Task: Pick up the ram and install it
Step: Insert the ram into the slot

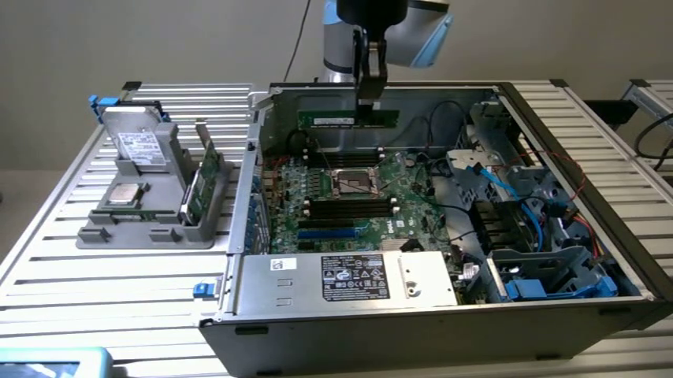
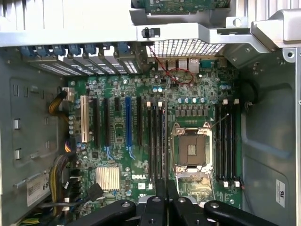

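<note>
The gripper is clamping the ram by its upper edge and holding it level above the motherboard in the open case. I think the carrying step is running; seating is asking for exact lining-up over a memory slot.

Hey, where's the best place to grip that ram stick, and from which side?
Grip the ram by its two flat faces along the upper long edge, coming from above. It hangs on edge, long and thin, so that leaves the lower edge free. The gripper holds it that way.
</note>
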Action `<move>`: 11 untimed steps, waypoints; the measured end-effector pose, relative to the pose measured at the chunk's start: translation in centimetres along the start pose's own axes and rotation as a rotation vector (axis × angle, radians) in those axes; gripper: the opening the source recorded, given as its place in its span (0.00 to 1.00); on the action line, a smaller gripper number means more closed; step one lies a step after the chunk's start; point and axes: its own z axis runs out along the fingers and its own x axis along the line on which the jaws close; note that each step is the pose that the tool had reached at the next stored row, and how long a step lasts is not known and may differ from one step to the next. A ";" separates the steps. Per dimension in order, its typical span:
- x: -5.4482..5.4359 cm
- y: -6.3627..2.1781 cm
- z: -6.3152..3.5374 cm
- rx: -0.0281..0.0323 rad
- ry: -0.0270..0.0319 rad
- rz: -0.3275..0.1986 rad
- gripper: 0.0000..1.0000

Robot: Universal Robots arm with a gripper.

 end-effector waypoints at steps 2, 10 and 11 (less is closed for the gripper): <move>-0.1 0.01 0.26 0.0000 -0.0001 0.000 0.12; -0.2 0.03 1.69 -0.0002 -0.0049 0.000 0.12; -0.2 0.03 1.85 -0.0002 -0.0063 0.000 0.12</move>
